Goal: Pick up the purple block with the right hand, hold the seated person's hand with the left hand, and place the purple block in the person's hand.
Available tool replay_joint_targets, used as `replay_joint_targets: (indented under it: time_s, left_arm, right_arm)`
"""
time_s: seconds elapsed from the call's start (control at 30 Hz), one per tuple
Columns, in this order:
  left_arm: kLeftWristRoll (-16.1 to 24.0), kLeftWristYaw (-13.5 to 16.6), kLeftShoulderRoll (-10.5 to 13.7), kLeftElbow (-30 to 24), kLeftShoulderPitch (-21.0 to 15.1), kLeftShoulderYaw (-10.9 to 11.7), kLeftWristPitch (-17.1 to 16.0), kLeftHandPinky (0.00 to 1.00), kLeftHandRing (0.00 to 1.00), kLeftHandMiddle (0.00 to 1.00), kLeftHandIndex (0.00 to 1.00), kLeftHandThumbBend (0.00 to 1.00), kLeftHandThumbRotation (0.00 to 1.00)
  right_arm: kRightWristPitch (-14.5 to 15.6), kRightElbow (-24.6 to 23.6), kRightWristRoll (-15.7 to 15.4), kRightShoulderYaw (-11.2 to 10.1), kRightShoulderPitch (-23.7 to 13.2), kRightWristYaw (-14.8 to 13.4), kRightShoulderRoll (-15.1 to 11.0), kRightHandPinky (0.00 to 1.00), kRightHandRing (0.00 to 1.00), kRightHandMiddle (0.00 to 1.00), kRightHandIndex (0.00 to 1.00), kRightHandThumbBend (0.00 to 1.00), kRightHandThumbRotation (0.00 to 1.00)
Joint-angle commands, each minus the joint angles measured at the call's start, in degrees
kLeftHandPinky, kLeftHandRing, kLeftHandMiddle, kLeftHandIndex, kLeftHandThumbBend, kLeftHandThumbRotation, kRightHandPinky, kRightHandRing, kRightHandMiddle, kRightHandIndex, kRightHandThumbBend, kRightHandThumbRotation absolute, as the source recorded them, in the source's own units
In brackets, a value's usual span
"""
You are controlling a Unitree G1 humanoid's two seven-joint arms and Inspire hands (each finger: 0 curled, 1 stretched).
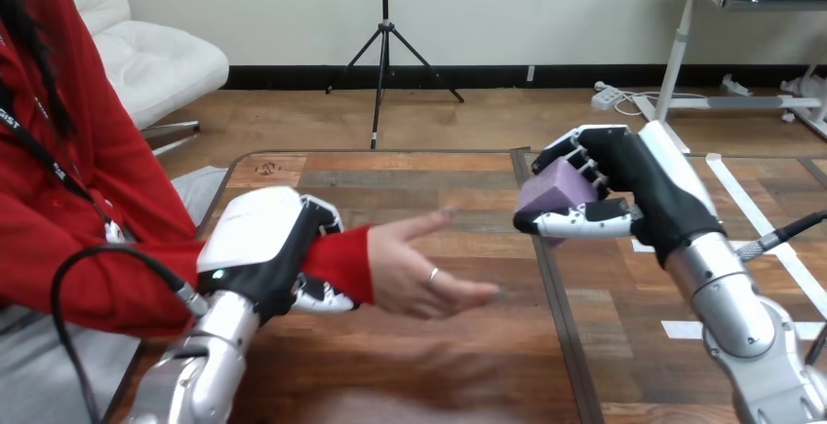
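Head view. Grips person's red-sleeved wrist (336, 263) with left hand (255, 249), fingers curled over sleeve, thumb tucked beneath. Holds purple block (554, 193) pinched in right hand (624, 185), fingers on top, thumb underneath, raised above wooden table (410, 175). Has block to right of person's hand (414, 273), near but apart; person's hand open, fingers stretched toward block.
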Motion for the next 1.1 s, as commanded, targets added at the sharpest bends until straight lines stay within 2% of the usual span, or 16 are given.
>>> replay_joint_targets:
  time_s: [0.0, 0.33, 0.9, 1.07]
  left_arm:
    - [-1.2, 3.2, -2.1, -1.8, -15.0, 2.6, -0.6, 0.23, 0.3, 0.37, 0.37, 0.72, 0.0]
    - [0.0, 3.8, -3.5, -0.2, -17.5, 1.9, -0.8, 0.24, 0.3, 0.36, 0.37, 0.73, 0.0]
    - [0.2, 4.4, -4.8, 2.2, -20.6, 1.5, -1.3, 0.23, 0.29, 0.35, 0.36, 0.72, 0.0]
    - [0.2, 4.2, -5.2, 2.3, -21.3, 1.4, -0.8, 0.23, 0.29, 0.35, 0.37, 0.71, 0.0]
  right_arm:
    - [-0.8, -8.5, 0.8, -0.1, -2.2, 0.3, 1.8, 0.27, 0.32, 0.41, 0.47, 0.67, 0.0]
    - [0.3, -13.7, 0.4, 0.5, -0.3, 1.9, 3.2, 0.27, 0.32, 0.42, 0.47, 0.65, 0.0]
    - [3.0, -19.1, 0.1, 1.5, 1.7, 3.7, 5.4, 0.28, 0.33, 0.42, 0.47, 0.64, 0.0]
    - [2.4, -19.6, 0.0, 2.1, 2.0, 3.5, 5.9, 0.28, 0.33, 0.41, 0.47, 0.64, 0.0]
